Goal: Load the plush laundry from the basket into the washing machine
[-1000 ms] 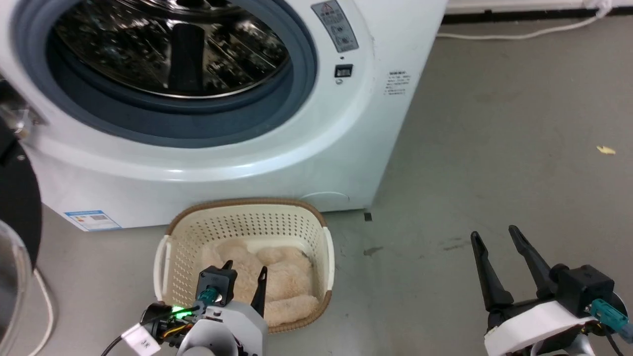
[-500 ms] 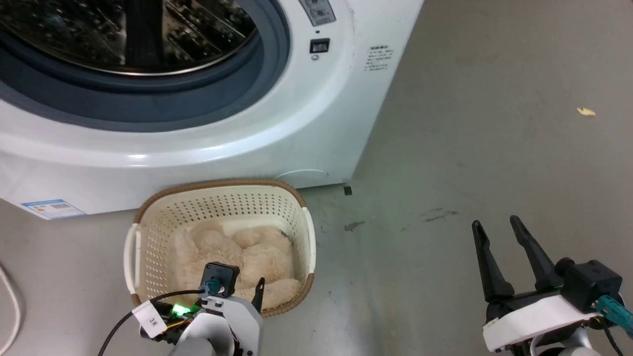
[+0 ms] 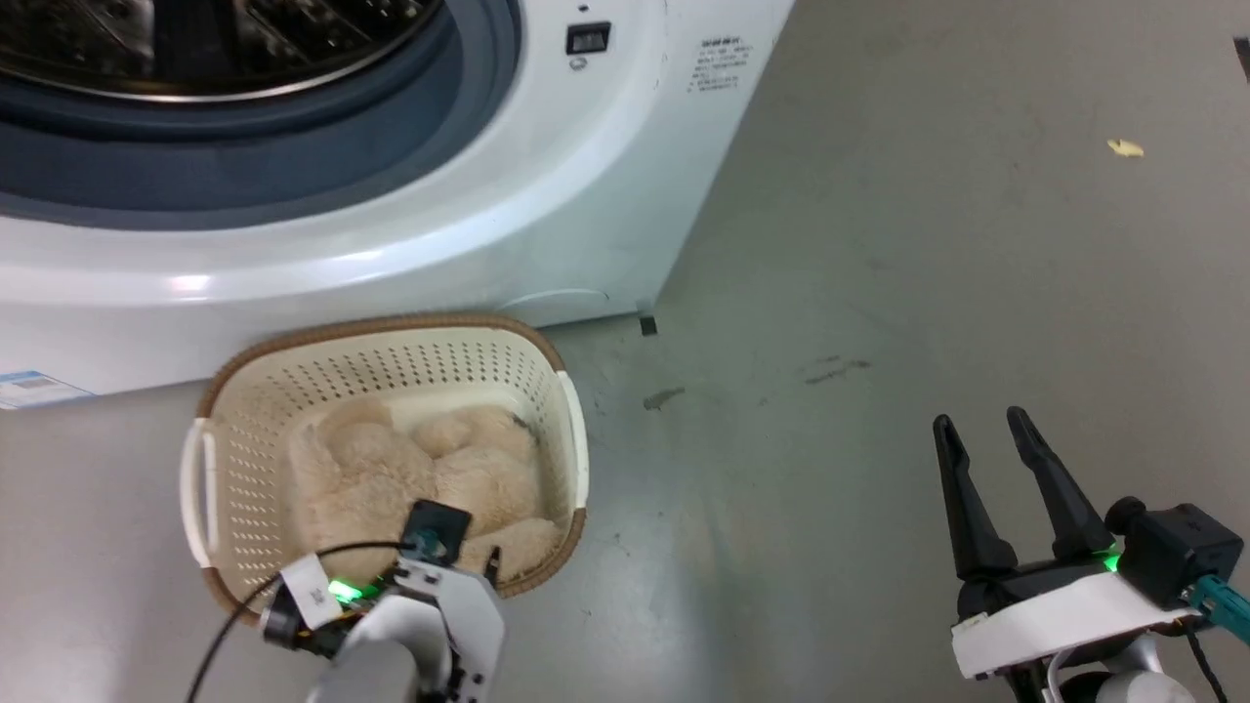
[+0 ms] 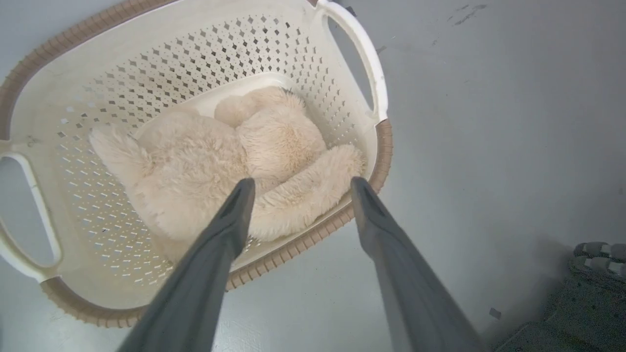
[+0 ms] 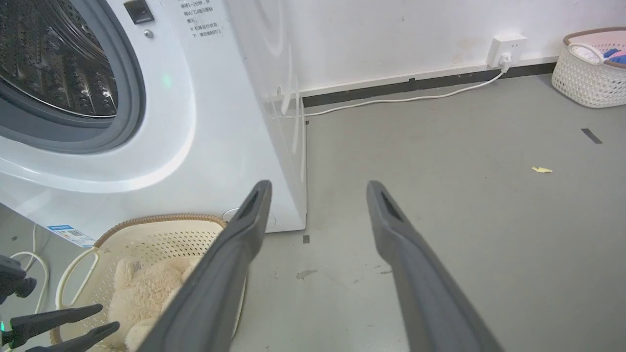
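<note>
Wide and empty, the left gripper (image 4: 301,182) hung at six o'clock over the holey white plastic basket (image 4: 195,58) of fluffy cream plush laundry (image 4: 210,166), where a finger (image 4: 371,215) could have bumped the brown rim (image 4: 318,232).

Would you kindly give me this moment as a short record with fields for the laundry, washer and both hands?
plush laundry: lying inside the basket
basket: on the floor, right before the washing machine
washing machine: front uncovered, drum exposed
left hand: open, aimed into basket, holding nothing
right hand: open, empty, over bare floor to the right
</note>
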Motion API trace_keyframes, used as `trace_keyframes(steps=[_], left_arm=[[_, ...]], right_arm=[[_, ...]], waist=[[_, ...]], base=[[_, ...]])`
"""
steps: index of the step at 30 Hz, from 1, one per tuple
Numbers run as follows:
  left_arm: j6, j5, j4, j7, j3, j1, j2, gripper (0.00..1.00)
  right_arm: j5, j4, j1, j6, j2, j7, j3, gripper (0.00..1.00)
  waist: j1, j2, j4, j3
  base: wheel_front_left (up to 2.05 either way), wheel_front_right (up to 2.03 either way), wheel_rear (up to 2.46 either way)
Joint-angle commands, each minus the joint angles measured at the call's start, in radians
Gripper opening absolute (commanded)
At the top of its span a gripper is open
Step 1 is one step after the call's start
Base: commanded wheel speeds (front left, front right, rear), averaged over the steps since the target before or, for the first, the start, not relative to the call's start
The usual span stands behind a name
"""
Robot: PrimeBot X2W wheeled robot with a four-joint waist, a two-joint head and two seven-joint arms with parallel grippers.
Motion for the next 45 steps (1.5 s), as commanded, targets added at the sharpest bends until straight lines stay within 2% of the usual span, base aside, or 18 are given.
trace_keyframes(steps=[1, 5, 7, 13, 22, 28, 34, 40, 45], left_arm=[[0.013, -0.011, 0.035, -0.002, -0.011, -0.04, 0.014, 1.0], [0.027, -0.032, 0.077, 0.007, -0.015, -0.08, 0.032, 1.0], [0.048, -0.053, 0.097, 0.009, -0.004, -0.106, 0.043, 1.0], [0.055, -0.048, 0.16, 0.038, -0.048, -0.169, 0.087, 1.0], [0.118, -0.111, 0.24, 0.021, -0.04, -0.249, 0.144, 1.0], [0.131, -0.14, 0.286, 0.015, -0.052, -0.302, 0.18, 1.0], [0.141, -0.159, 0.346, 0.068, -0.081, -0.36, 0.2, 1.0], [0.185, -0.188, 0.396, 0.093, -0.093, -0.415, 0.225, 1.0], [0.179, -0.2, 0.438, 0.132, -0.126, -0.455, 0.237, 1.0]], right_arm=[[0.017, -0.001, -0.024, 0.0, -0.004, -0.013, 0.006, 1.0], [0.036, -0.002, -0.031, 0.0, -0.004, -0.021, 0.012, 1.0], [0.045, -0.003, -0.034, 0.001, -0.004, -0.025, 0.013, 1.0], [0.072, -0.002, -0.042, 0.001, -0.003, -0.038, 0.025, 1.0], [0.118, -0.004, -0.054, 0.001, -0.003, -0.057, 0.046, 1.0], [0.188, 0.005, -0.057, 0.001, 0.002, -0.069, 0.058, 1.0], [0.219, 0.001, -0.068, 0.001, 0.003, -0.082, 0.095, 1.0], [0.263, -0.004, -0.092, 0.001, 0.004, -0.094, 0.095, 1.0], [0.297, -0.003, -0.11, 0.001, 0.001, -0.105, 0.09, 1.0]], waist=[[-0.0001, -0.0001, -0.015, 0.024], [-0.0001, -0.0001, -0.03, 0.055], [-0.0001, -0.0001, -0.037, 0.07], [-0.0001, -0.0001, -0.06, 0.114], [-0.0001, -0.0001, -0.086, 0.184], [-0.0001, -0.0001, -0.106, 0.233], [-0.0001, -0.0001, -0.13, 0.288], [-0.0001, -0.0001, -0.157, 0.35], [-0.0001, -0.0001, -0.183, 0.405]], base=[[0.0, 0.0, 0.0], [0.0, 0.0, 0.0], [0.0, 0.0, 0.0], [0.0, 0.0, 0.0], [0.0, 0.0, 0.0], [0.0, 0.0, 0.0], [0.0, 0.0, 0.0], [0.0, 0.0, 0.0], [0.0, 0.0, 0.0]])
